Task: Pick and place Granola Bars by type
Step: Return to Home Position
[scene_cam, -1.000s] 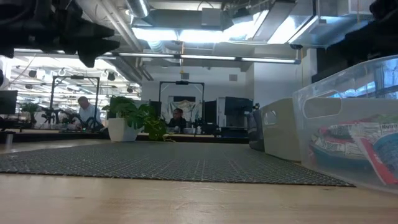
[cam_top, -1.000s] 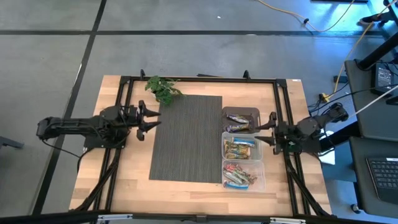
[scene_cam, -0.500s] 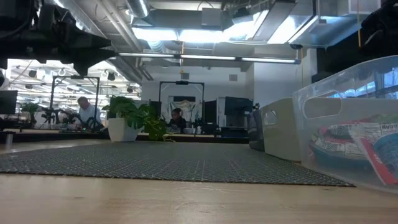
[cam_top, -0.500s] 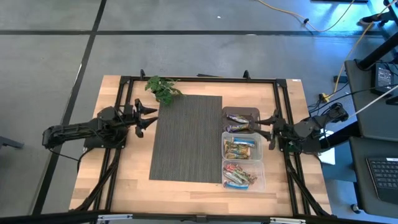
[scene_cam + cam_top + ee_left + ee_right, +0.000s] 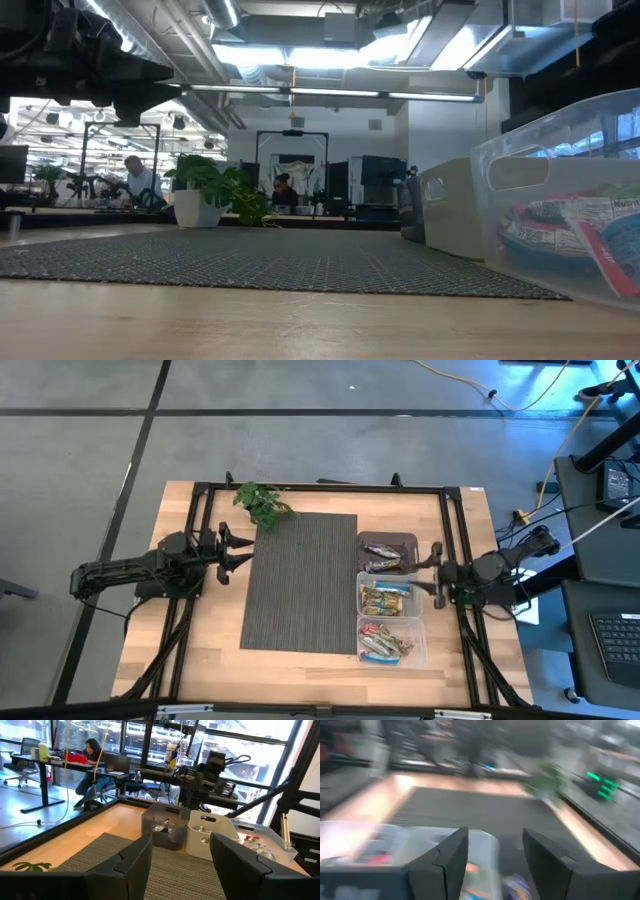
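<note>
The granola bars (image 5: 385, 596) lie sorted by kind in three bins (image 5: 202, 845) just right of the mat (image 5: 300, 580); nothing left to grab, so my left fingers (image 5: 127, 865) and right fingers (image 5: 447, 856) hang apart, empty, flanking it.

Granola Bars (image 5: 385, 598) lie sorted in three bins (image 5: 423, 645) (purple-brown, orange-tan, blue-white-red), seemingly a few in each.

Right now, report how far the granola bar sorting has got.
Done: the granola bars lie sorted in three bins beside the mat, which shows no bars. In hand: nothing; the left claw and right claw are open and empty. Left: no loose bar visible to place.
</note>
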`<move>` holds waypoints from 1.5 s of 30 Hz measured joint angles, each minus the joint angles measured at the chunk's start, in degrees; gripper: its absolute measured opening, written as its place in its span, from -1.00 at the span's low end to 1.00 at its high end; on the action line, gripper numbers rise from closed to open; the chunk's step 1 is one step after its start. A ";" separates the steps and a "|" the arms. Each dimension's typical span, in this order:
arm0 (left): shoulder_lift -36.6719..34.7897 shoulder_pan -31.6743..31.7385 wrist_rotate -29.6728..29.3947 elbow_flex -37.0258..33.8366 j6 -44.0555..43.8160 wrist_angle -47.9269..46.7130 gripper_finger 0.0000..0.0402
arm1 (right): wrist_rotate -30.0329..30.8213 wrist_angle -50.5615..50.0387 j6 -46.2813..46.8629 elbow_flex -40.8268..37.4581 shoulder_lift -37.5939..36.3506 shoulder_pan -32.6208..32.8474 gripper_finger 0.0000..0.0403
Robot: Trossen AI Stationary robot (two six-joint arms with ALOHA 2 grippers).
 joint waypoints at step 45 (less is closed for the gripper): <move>0.00 0.00 -0.13 0.02 0.00 0.00 -0.04 | -27.23 4.81 4.41 -1.57 0.04 0.02 -0.05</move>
